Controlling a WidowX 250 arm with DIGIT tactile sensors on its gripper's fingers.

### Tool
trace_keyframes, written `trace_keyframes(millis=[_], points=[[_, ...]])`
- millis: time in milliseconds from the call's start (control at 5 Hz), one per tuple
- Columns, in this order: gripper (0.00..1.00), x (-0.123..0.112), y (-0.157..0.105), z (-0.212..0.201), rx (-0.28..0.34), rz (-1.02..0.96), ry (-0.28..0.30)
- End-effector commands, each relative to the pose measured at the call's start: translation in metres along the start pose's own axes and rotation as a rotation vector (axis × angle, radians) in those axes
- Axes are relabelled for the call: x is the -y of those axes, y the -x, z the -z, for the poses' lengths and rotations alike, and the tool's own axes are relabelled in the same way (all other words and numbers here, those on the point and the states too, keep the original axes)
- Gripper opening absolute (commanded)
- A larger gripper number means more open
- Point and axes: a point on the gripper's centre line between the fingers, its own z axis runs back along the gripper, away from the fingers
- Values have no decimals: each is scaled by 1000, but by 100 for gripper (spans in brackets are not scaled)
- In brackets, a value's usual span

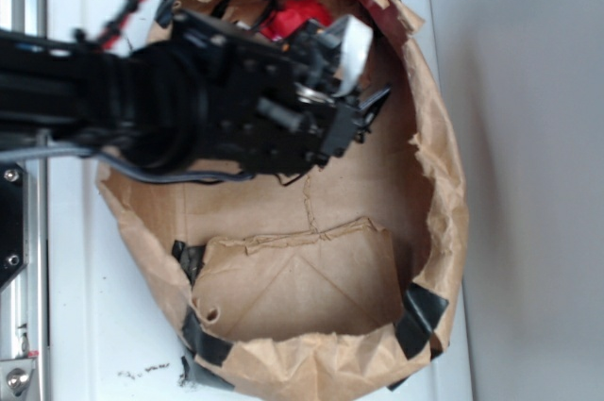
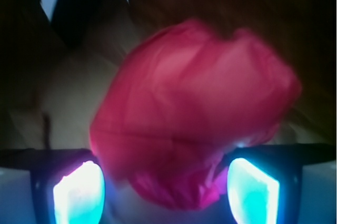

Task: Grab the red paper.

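The red paper point(image 2: 189, 113) is a creased red wad that fills the middle of the wrist view. Its lower part sits between my two glowing fingertips point(image 2: 79, 192). The right pad looks to be touching it, and a thin gap shows on the left. In the exterior view only a patch of the red paper point(image 1: 294, 19) shows at the top of the bag, behind my black gripper point(image 1: 363, 71). The gripper hangs over it, open, with its jaws either side of the wad.
A big brown paper bag point(image 1: 444, 184) with torn, taped edges lies open on the white table point(image 1: 85, 307) and surrounds the gripper. Its folded flap point(image 1: 302, 278) lies at the near end. A metal rail point(image 1: 19, 231) runs along the left.
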Motion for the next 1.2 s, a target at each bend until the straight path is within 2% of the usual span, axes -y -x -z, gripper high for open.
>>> trace_keyframes(millis=[0, 400, 600, 800, 1000], points=[[0, -10, -4, -3, 4, -7, 25], [0, -11, -8, 0, 15, 12, 32], [0, -10, -7, -10, 24, 17, 80], [0, -10, -5, -52, 32, 27, 179], [0, -18, -5, -85, 10, 54, 282]])
